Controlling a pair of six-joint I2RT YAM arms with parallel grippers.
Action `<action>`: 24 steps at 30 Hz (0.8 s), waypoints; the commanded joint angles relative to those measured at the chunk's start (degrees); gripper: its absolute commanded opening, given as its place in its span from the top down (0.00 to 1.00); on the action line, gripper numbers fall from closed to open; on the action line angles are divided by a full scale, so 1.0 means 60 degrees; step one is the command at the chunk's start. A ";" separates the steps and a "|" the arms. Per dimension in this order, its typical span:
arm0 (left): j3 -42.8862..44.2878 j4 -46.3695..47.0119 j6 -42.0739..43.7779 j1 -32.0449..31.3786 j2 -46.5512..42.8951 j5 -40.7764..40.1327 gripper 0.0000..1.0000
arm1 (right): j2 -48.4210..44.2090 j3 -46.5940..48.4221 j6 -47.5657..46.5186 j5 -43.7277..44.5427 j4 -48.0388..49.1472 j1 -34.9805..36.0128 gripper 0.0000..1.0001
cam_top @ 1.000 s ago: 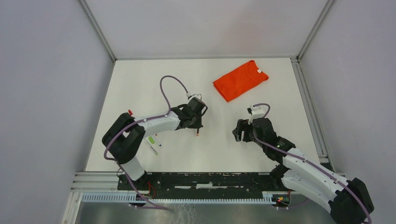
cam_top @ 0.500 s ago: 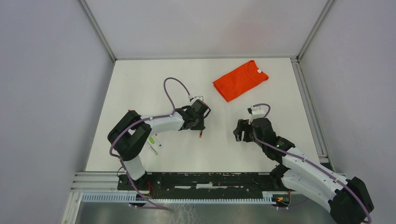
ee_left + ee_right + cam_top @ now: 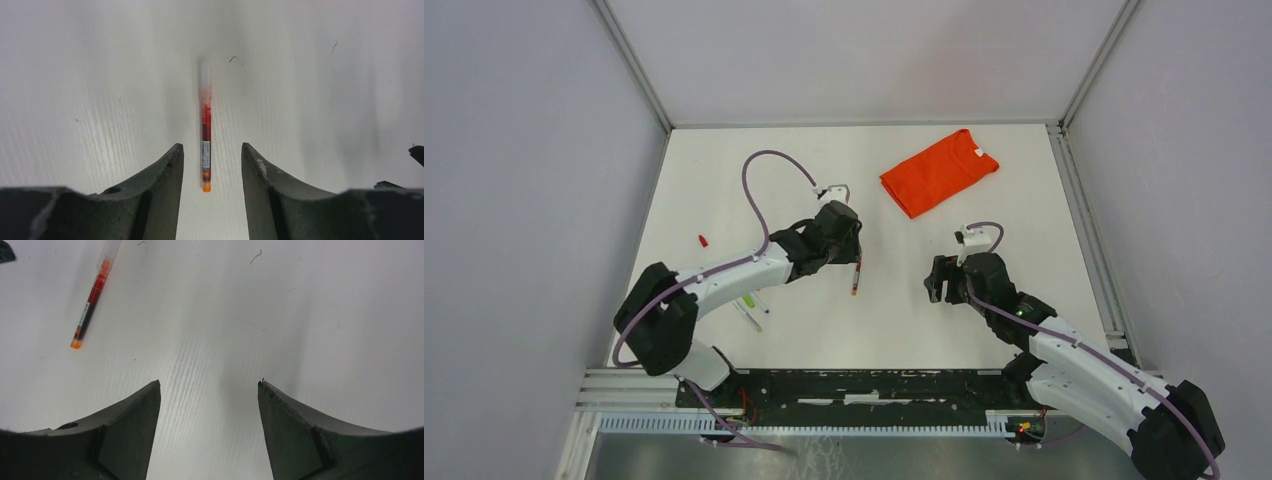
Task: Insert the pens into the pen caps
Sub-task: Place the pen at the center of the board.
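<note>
Nearest, green pen lies on table; R gripper spread wide, holding nothing. L gripper slack, jaws apart either side of red pen, which lies flat, 12-to-6 o'clock, untouched. Red cap at its 9 o'clock, well apart; orange shirt far, 1 o'clock.

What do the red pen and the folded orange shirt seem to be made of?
The red pen: probably clear, smooth plastic; red ink shows through the barrel. The orange shirt: soft matte cloth, judging by its folds and collar.
</note>
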 commanded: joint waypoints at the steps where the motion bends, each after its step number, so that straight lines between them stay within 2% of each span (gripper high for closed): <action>1: 0.0061 -0.0147 0.0854 -0.0010 -0.1083 -0.0793 0.48 | -0.0141 0.0343 -0.0493 0.0580 0.0080 -0.0014 0.24; 8: -0.0409 -0.0627 0.1047 0.0079 -0.2314 -0.1660 0.47 | 0.0352 0.1444 -0.1323 0.1453 -0.0363 -0.0015 0.21; 10: -0.0599 -0.0745 0.0975 0.0188 -0.2637 -0.1756 0.45 | 0.0517 0.1675 -0.1452 0.1510 -0.0455 -0.0026 0.19; 12: -0.0837 -0.0857 0.0947 0.0330 -0.2982 -0.1771 0.38 | 0.0641 0.1854 -0.1552 0.1549 -0.0542 -0.0022 0.17; 15: -0.1127 -0.1096 0.0939 0.0506 -0.3500 -0.1846 0.38 | 0.0764 0.2031 -0.1623 0.1595 -0.0606 -0.0025 0.15; 19: -0.1461 -0.1532 0.0764 0.0912 -0.4101 -0.1977 0.37 | 0.1140 0.2450 -0.1708 0.1059 -0.0834 -0.0037 0.14; 24: -0.1923 -0.1723 0.0556 0.2011 -0.4917 -0.1193 0.36 | 0.1762 0.3016 -0.1725 0.0289 -0.1120 -0.0031 0.11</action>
